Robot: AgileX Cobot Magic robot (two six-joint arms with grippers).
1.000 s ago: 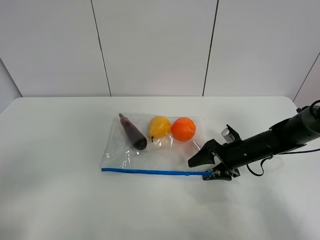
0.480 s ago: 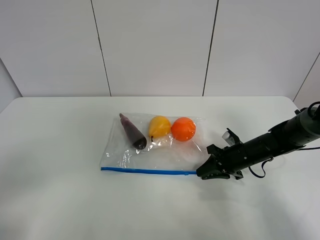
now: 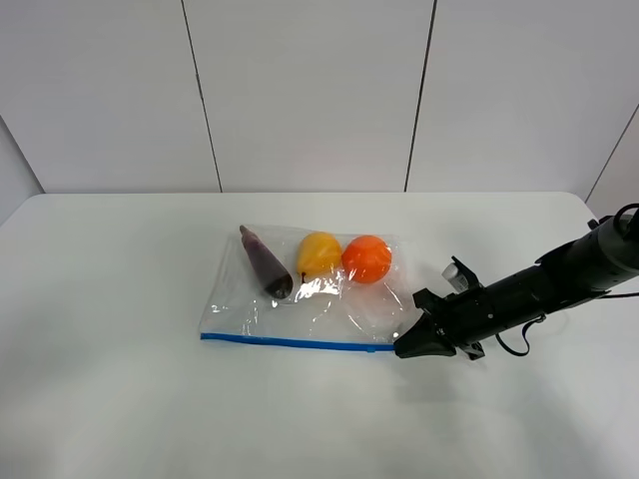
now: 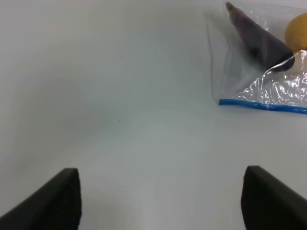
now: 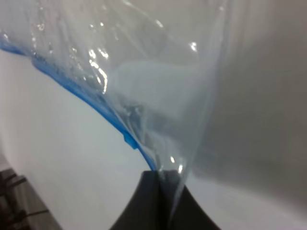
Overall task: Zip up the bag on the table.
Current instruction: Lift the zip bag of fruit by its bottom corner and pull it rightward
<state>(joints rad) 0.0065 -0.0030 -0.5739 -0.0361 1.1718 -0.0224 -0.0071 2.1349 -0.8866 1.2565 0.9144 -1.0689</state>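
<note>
Bag (image 3: 334, 311), clear, crinkly, blue zipper strip (image 3: 290, 342); orange (image 3: 366, 257), pear (image 3: 319, 253) inside

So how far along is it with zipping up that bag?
Early. Done: the right gripper is shut on the bag corner at the end of the blue zipper strip. In hand: that pinch. Left: the left gripper is open, off the bag, and the zip looks not yet run along.

The right arm (image 3: 559, 274) is a matte black tube, with a thin black cable (image 3: 511, 346) looped under it and a small grey block (image 3: 455, 270) on top. The right fingers (image 3: 411, 346) taper to a dark wedge; the left fingers (image 4: 55, 201) are black and finely textured.
</note>
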